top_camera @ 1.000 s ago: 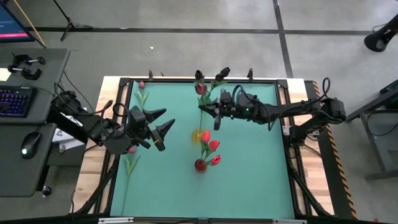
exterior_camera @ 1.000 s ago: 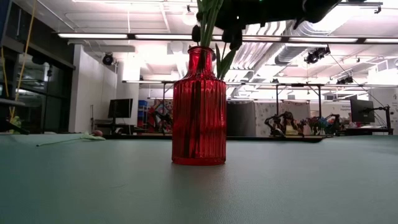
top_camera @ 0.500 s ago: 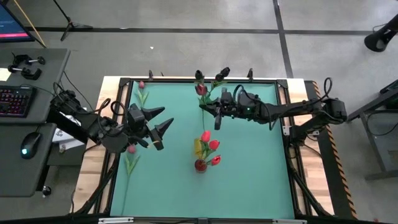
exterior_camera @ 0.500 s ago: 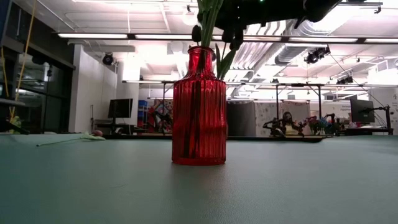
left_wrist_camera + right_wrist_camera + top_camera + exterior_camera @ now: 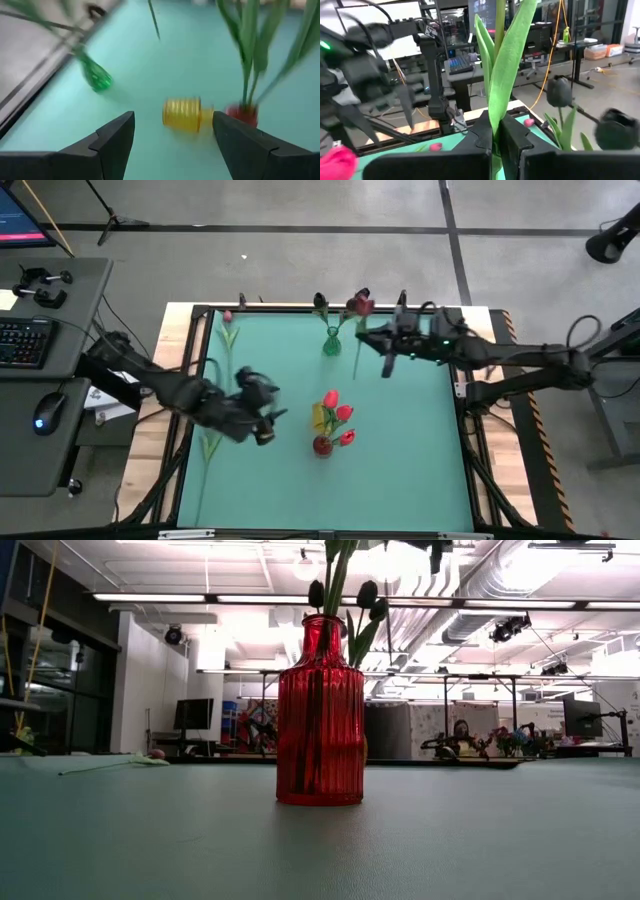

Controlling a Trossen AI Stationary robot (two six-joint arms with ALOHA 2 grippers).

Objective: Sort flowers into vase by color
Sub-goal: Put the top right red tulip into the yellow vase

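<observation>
My right gripper (image 5: 372,343) is high over the table's far middle, shut on a tulip with a dark red head (image 5: 358,305). A small green vase (image 5: 331,342) stands just left of it, with near-black tulips (image 5: 560,92) in it. A red vase (image 5: 322,445) holds red tulips (image 5: 330,398). A yellow vase (image 5: 182,115) lies on its side beside the red vase. My left gripper (image 5: 172,145) is open and empty, left of the yellow vase (image 5: 318,417). Two pink tulips (image 5: 228,330) (image 5: 210,442) lie flat on the mat at the left. My right gripper pinches the tulip's green stem and a leaf (image 5: 496,112) between its two fingers, partway down the stem. The fingers come level from the table's right and lie across the stem. The tulip is lifted clear, head up, its lower stem (image 5: 355,375) hanging free.
The green mat (image 5: 420,460) is bare on its right and near parts. A black frame (image 5: 465,395) runs around the table. A desk with keyboard and mouse (image 5: 25,340) stands off the left side.
My right gripper has gone up and toward the table's right edge with the dark red tulip, away from the green vase, which now shows. My left gripper has moved toward the right and near, closer to the yellow vase, and has turned.
</observation>
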